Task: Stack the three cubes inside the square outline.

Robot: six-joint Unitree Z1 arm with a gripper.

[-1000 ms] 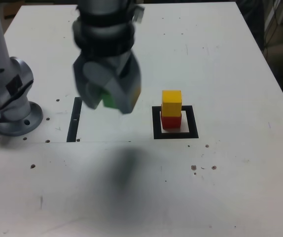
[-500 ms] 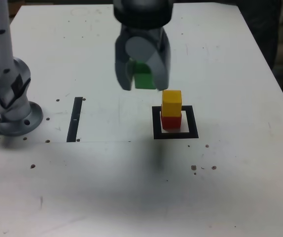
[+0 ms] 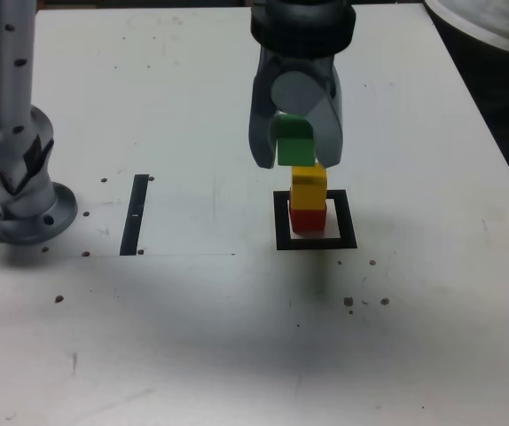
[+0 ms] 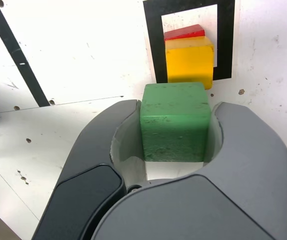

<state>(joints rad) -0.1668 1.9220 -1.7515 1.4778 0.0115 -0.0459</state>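
My gripper [image 3: 295, 151] is shut on the green cube [image 3: 294, 144], holding it in the air. Just below and slightly to the exterior view's right of it, the yellow cube [image 3: 309, 185] rests on the red cube [image 3: 307, 219] inside the black square outline [image 3: 315, 241]. In the wrist view the green cube [image 4: 174, 121] is clamped between the grey fingers [image 4: 105, 145], with the yellow cube [image 4: 190, 62], a sliver of the red cube [image 4: 184, 33] and the square outline [image 4: 226, 40] beyond it.
The arm's grey base [image 3: 17, 182] stands at the exterior view's left. A thin black strip [image 3: 135, 214] lies on the white table [image 3: 237, 337] between the base and the outline. Small dark specks dot the table. The table's right edge runs near a dark floor.
The gripper has carried the green cube from the exterior view's left toward the right, and it now hangs right above the yellow and red stack. The stack has not moved.
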